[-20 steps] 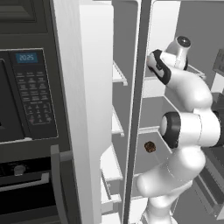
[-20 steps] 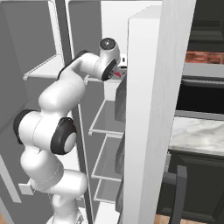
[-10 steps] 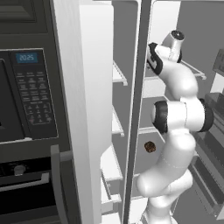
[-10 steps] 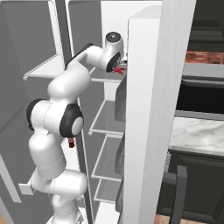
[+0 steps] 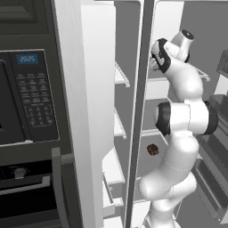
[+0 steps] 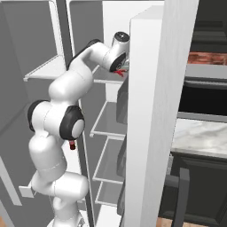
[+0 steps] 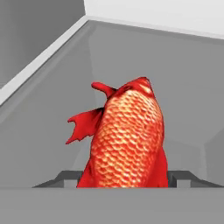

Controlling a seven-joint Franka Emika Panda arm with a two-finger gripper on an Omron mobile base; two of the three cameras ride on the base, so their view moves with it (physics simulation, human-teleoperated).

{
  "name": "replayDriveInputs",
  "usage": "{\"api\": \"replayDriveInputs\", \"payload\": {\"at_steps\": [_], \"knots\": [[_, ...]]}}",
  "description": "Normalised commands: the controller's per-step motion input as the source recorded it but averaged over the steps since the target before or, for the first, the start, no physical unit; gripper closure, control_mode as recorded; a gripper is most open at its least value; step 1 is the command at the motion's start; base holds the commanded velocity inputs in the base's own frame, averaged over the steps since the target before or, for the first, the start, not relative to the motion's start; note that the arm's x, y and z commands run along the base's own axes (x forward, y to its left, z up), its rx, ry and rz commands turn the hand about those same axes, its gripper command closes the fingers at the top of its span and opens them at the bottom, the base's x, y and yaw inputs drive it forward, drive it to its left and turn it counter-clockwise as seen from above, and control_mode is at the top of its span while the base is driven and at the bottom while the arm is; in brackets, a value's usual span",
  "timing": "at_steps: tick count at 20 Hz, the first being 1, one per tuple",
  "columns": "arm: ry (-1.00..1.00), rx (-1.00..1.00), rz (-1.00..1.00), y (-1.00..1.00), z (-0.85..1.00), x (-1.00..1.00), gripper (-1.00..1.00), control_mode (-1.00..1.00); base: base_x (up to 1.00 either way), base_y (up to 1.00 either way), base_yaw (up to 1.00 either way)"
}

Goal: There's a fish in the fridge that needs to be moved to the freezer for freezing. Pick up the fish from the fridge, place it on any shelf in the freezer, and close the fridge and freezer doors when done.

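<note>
Fish (image 7: 127, 135), red and scaly, sits clamped between our gripper (image 7: 124, 177) fingers, with a grey fridge (image 7: 183, 78) shelf just ahead of it.

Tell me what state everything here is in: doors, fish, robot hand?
Freezer door: open.
Fridge door: open.
Fish: held between the fingertips, inside the fridge, above a shelf.
Gripper: shut on the fish.
Wall oven: door closed, display lit.

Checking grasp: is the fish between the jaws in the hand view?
Yes, the red fish fills the space between the two dark fingertips at the bottom.
</note>
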Motion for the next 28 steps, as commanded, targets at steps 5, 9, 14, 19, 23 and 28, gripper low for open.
{"api": "replayDriveInputs", "payload": {"at_steps": [5,9,14,19,23,28], "knots": [[-0.05,-0.05,0.08,0.12,-0.79,-0.92,1.0,-1.0,0.0,0.0,0.0],[0.04,-0.09,0.0,0.04,0.13,-0.68,1.0,-1.0,0.0,0.0,0.0],[0.12,-0.11,-0.05,-0.03,0.24,-0.78,1.0,-1.0,0.0,0.0,0.0],[0.03,-0.02,-0.05,0.0,0.28,-0.94,1.0,-1.0,0.0,0.0,0.0],[0.0,0.01,-0.01,-0.01,0.03,-1.0,1.0,-1.0,0.0,0.0,0.0],[-0.02,0.0,0.0,0.0,0.02,-1.0,1.0,-1.0,0.0,0.0,0.0]]}}
